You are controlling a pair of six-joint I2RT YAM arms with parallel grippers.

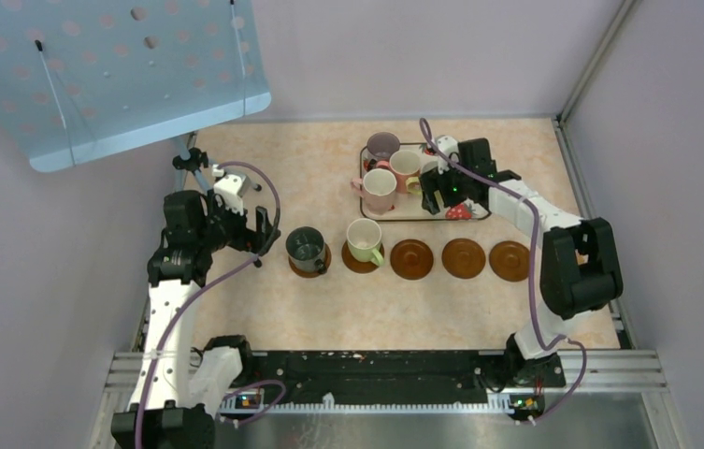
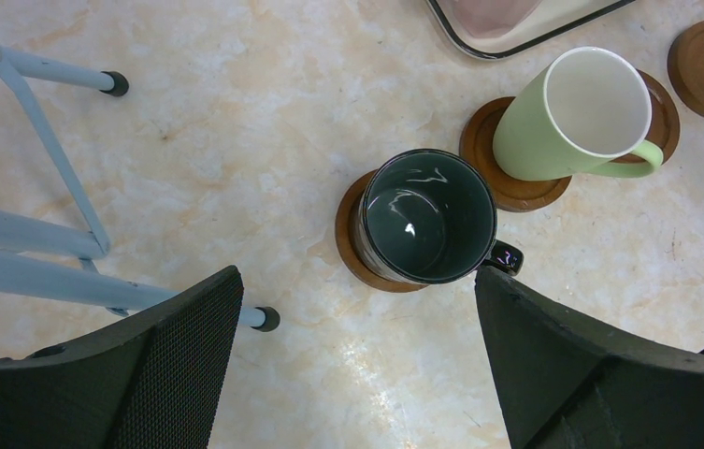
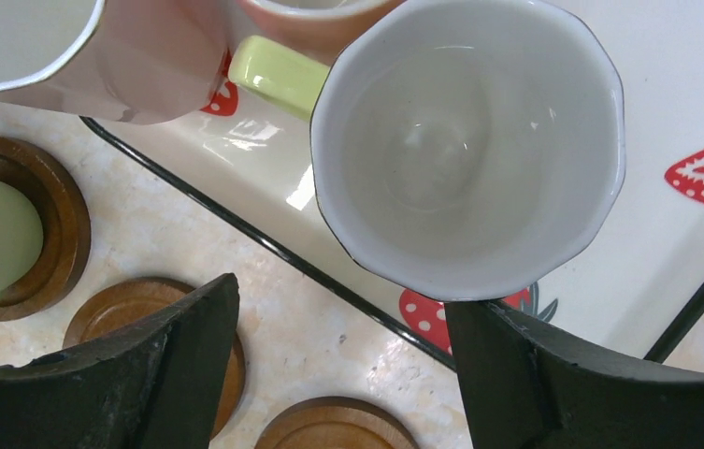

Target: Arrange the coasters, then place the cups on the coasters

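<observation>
Peach marbled tabletop (image 1: 264, 313) with brown coasters (image 1: 463, 257), plain lilac walls (image 1: 423, 56) around

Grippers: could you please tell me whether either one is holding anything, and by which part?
Nothing is held. The left gripper hangs open above the dark cup; the right gripper stands open at the yellow-green-handled cup on the tray, not clamping it.

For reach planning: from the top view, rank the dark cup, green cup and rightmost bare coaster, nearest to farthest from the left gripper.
From the left gripper:
1. Dark cup, just right of it.
2. Green cup, next along the row.
3. Rightmost bare coaster, at the row's far right end.
</observation>
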